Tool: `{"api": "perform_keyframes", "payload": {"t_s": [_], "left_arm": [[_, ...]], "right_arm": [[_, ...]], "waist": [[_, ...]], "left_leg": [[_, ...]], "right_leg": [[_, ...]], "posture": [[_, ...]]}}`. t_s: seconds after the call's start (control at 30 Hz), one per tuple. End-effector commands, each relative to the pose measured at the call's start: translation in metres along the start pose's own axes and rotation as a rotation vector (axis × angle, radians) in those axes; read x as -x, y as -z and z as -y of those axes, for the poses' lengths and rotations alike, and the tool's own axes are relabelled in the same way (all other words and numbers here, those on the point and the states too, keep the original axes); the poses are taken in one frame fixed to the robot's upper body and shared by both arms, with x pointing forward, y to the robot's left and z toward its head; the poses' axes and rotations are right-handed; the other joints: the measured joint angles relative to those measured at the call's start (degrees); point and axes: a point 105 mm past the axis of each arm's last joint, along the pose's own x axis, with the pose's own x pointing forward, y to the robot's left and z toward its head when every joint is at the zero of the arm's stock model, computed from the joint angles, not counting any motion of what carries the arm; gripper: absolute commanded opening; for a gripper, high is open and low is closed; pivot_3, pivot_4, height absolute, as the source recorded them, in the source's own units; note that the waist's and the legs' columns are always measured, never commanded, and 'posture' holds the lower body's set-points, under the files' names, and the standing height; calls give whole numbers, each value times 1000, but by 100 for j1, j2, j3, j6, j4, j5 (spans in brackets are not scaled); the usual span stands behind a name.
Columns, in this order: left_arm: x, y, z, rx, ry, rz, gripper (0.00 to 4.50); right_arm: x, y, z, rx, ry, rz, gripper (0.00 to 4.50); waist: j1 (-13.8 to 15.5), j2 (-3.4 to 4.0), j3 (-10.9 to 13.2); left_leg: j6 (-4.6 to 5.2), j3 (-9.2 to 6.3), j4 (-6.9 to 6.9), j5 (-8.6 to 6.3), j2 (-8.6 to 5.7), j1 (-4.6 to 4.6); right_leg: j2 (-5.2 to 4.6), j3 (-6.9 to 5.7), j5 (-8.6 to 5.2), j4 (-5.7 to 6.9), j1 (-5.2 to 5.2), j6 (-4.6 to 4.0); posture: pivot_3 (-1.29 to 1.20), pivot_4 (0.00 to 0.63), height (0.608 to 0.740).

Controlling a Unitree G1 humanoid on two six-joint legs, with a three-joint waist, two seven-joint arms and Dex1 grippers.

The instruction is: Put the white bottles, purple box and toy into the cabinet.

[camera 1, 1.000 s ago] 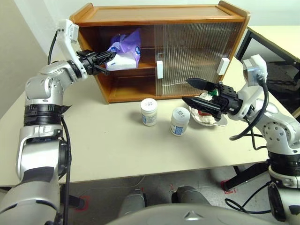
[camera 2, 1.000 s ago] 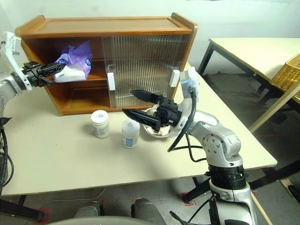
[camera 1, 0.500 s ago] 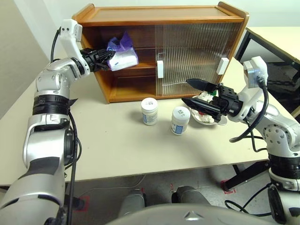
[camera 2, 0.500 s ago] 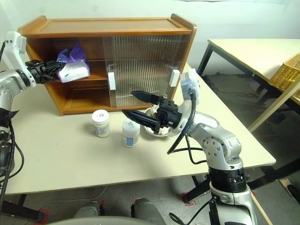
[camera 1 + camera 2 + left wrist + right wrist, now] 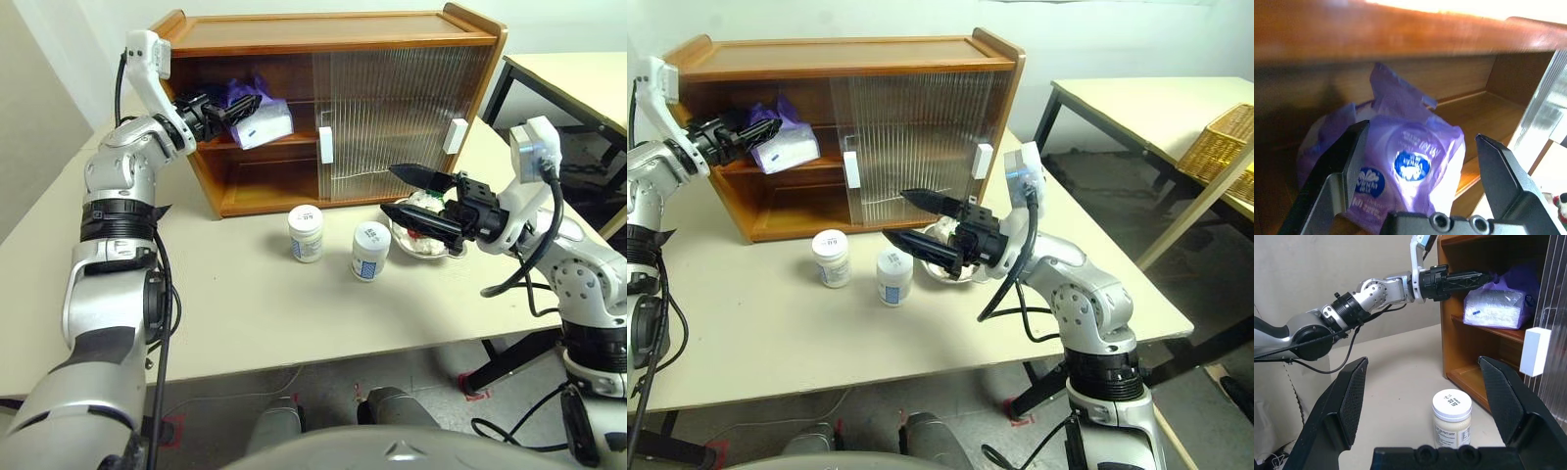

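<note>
Left eye view shows the left gripper [image 5: 238, 106] reaching into the open side of the large brown wooden cabinet [image 5: 323, 34] at its upper shelf, its two black fingers [image 5: 1339, 169] now spread wide. A second ago those fingers were clamped on the soft lilac-purple plastic tissue pack [image 5: 263, 119], carried at the cabinet's mouth; now the pack lies on the upper shelf, just ahead of the fingertips and partly between them, released. In the left wrist view the pack [image 5: 1410, 166] sits between the parted fingers with its blue round logo facing the camera and its crinkled top standing up.

The right gripper [image 5: 408, 192] hangs where it was before, its fingers wide apart and empty, one above the other, pointing toward the ribbed translucent sliding door [image 5: 392, 108]. Just behind these fingers sits the shallow round metal bowl [image 5: 427, 245] with the small white plush snowman [image 5: 428, 209] in it. In front of and a little below the fingertips, the two small squat white plastic jars [image 5: 306, 233] [image 5: 370, 251] stand upright on the pale surface [image 5: 245, 304], near each other but apart, in front of the cabinet's lower shelf. Both have kept their places.
</note>
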Motion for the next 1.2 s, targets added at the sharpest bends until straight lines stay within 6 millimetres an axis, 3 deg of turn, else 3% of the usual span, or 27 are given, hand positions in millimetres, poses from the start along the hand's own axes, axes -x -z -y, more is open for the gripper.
{"api": "perform_keyframes", "payload": {"t_s": [0.03,0.5,0.63,0.77,0.93,1.1,1.2], "left_arm": [[5,-2,3,2,-2,19,4476],[40,-14,29,48,43,43,4476],[40,-8,43,82,96,19,4476],[33,3,55,89,115,-14,3506],[23,22,66,97,107,-51,1786],[16,46,62,98,31,-102,18],[13,62,51,82,-44,-127,18]], "right_arm": [[-1,-3,1,10,-12,-4,4500],[-2,-4,0,8,-33,-14,4500],[-2,-4,0,7,-37,-17,4500],[-3,-4,0,8,-38,-16,4500],[-2,-4,0,8,-31,-14,4500],[-1,-4,0,6,-24,-14,4500],[-1,-4,0,7,-21,-15,4500]], "waist": [[1,0,0],[40,-1,-1],[69,-1,-1],[113,-2,-1],[123,-2,-1],[119,-2,-1],[113,-2,-1]], "left_leg": [[1,8,0,0,-2,0],[2,34,1,-2,-10,3],[1,35,2,-2,-9,5],[-1,33,3,-2,-6,7],[-1,34,10,-2,-2,8],[-1,32,11,-1,0,9],[0,31,11,-1,1,11]], "right_leg": [[0,3,0,-2,-1,0],[0,15,4,-4,-3,-4],[0,17,11,-4,-3,-15],[-2,18,17,-3,-3,-27],[-5,24,26,-4,-2,-40],[-4,25,26,-4,-2,-38],[-3,26,26,-4,0,-35]], "posture": [[-131,0,740],[-110,0,740],[-108,0,740],[-114,0,740],[-125,0,740],[-128,0,740],[-135,4,740]]}}
